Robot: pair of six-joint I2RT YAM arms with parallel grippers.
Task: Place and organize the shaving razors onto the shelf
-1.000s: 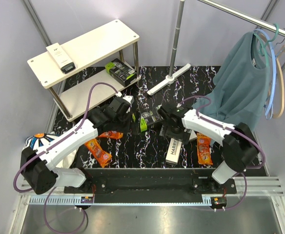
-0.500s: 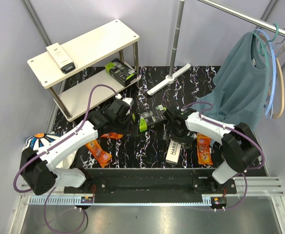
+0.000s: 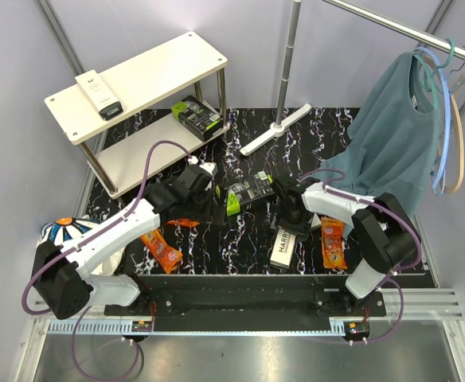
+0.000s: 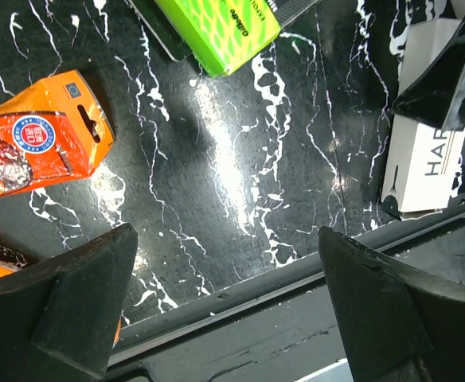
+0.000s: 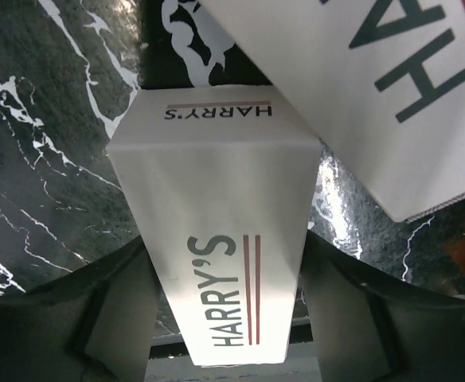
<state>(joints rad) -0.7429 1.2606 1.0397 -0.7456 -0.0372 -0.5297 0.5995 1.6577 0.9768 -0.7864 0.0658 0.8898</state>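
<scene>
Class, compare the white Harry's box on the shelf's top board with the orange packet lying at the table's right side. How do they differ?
The white box is a flat, straight-edged carton with a black end; the orange packet is crinkly plastic. The white box already lies on the shelf's top board; the orange packet lies down on the black marbled table, not yet shelved. Both lie flat.

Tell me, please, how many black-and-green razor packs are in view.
2. One black-and-green pack lies on the shelf's lower board, near its right end; the second pack lies on the table, around the middle. Others could be hidden.
</scene>
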